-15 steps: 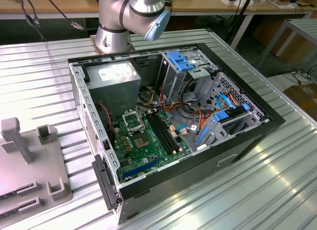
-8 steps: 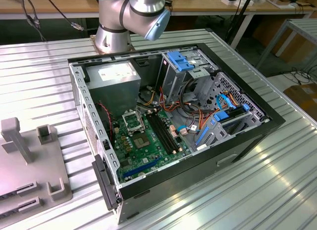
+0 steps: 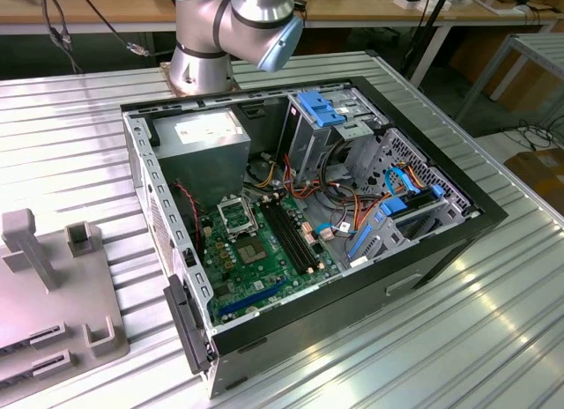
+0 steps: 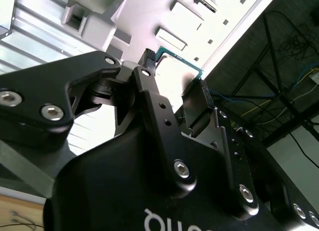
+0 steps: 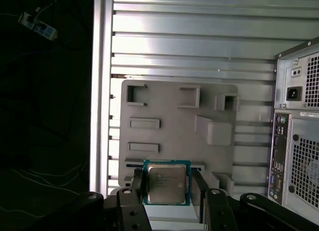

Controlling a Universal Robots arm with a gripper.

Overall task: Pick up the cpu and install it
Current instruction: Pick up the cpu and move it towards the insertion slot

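Silver-faced, the cpu point(image 5: 167, 181) sits clamped between your gripper's point(image 5: 168, 185) black fingers point(image 5: 138, 187), over the grey fixture plate point(image 3: 44, 303) at the exterior view's left of the computer case point(image 3: 370, 290).

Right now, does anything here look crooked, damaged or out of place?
Nothing stands out. The gripper holds the cpu squarely by two opposite edges, with the grey fixture plate behind it, and the computer case lies open on the table.
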